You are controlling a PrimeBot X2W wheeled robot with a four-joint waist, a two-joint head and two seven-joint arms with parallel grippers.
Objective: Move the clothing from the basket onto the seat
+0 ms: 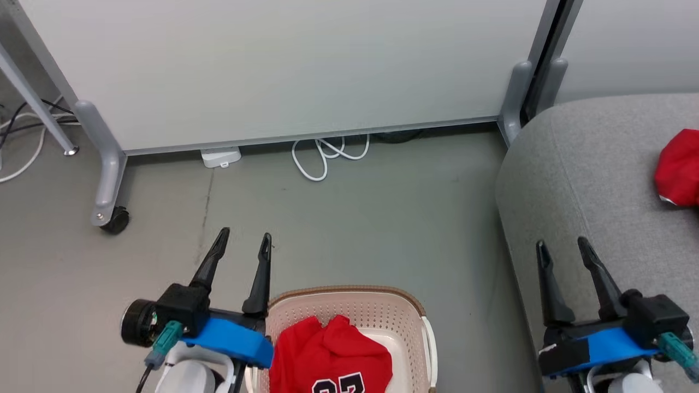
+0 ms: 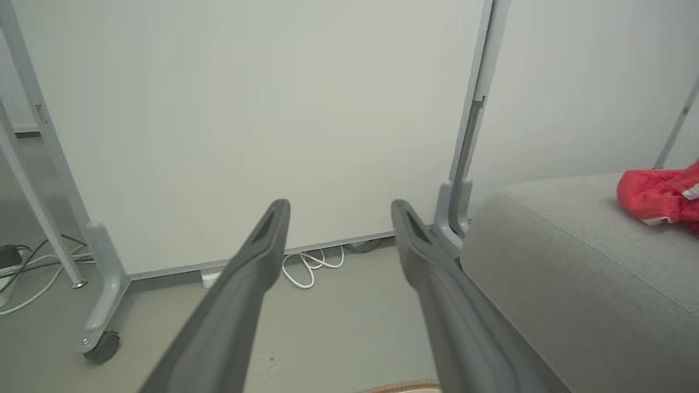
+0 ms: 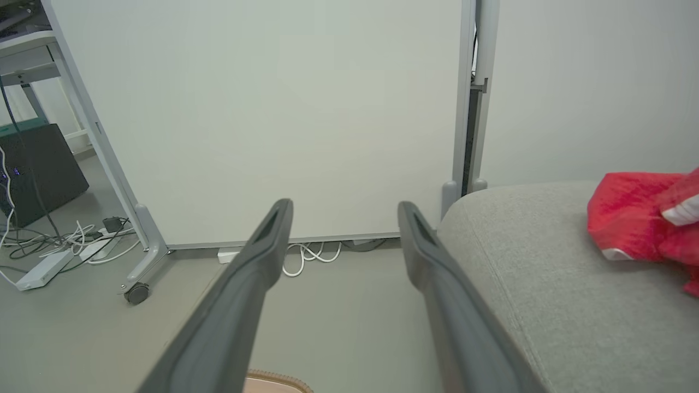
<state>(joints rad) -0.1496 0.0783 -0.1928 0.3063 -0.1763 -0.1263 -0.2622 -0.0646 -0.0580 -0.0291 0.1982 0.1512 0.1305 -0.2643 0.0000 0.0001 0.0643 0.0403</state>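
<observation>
A red garment with black-and-white numerals [image 1: 333, 355] lies in the cream basket [image 1: 382, 311] at the bottom centre of the head view. A second red garment [image 1: 679, 166] rests on the grey sofa [image 1: 590, 180] at the right; it also shows as a red garment [image 2: 658, 196] in the left wrist view and a red garment [image 3: 639, 218] in the right wrist view. My left gripper [image 1: 244, 241] hangs open just left of the basket, empty. My right gripper [image 1: 562, 245] is open above the sofa's front edge, empty.
A white partition panel on grey wheeled feet [image 1: 109, 185] stands behind, with a caster [image 1: 116, 220]. White cable loops [image 1: 322, 155] and a small white box [image 1: 220, 157] lie at its base. More cables and a power strip [image 3: 43, 267] lie on the floor far left.
</observation>
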